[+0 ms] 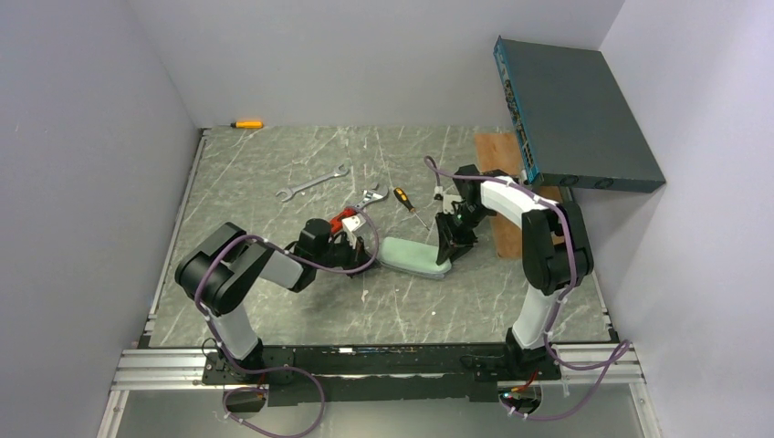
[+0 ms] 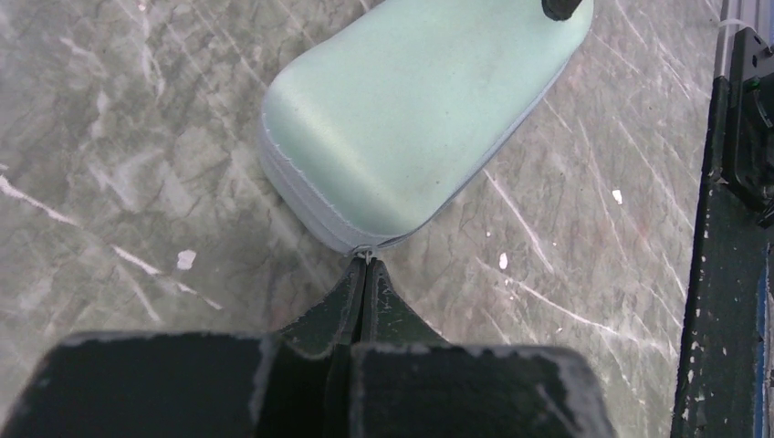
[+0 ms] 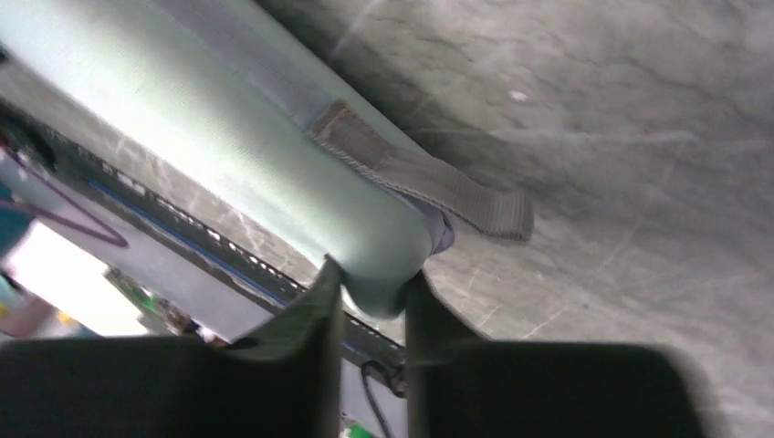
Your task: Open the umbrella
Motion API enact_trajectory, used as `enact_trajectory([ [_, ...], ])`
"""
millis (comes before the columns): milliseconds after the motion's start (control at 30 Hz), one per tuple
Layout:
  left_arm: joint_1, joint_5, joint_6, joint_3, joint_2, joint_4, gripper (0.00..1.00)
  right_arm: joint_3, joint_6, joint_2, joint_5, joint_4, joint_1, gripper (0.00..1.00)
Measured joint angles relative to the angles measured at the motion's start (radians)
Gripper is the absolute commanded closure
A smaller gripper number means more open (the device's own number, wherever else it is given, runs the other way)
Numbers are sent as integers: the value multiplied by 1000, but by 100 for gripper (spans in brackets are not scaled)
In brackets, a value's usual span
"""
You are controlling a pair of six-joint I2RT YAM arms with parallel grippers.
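While mint-green case [image 1: 413, 255] lies on table [image 1: 274, 310], left gripper [image 2: 367, 266] clenched, tips touching seam at its 9 o'clock end; right gripper [image 3: 372, 290] grasping its 3 o'clock end, beside grey strap [image 3: 438, 187]; umbrella itself not visible, whereabouts cannot tell.

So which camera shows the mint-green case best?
Left wrist: the case looks large, its top and seam clear. The top view shows it small and distant; the right wrist shows only one end and a gray strap.
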Motion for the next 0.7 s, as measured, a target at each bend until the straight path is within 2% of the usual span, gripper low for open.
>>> enact_trajectory([
  [233,41,10,16,-26,-36,-25,100,2,-112,17,-50,9,-2,100],
  [500,56,37,154,-36,-102,-116,100,71,-258,69,-54,6,14,100],
  [700,99,80,238,-10,-102,-157,100,65,-389,61,-54,38,24,100],
])
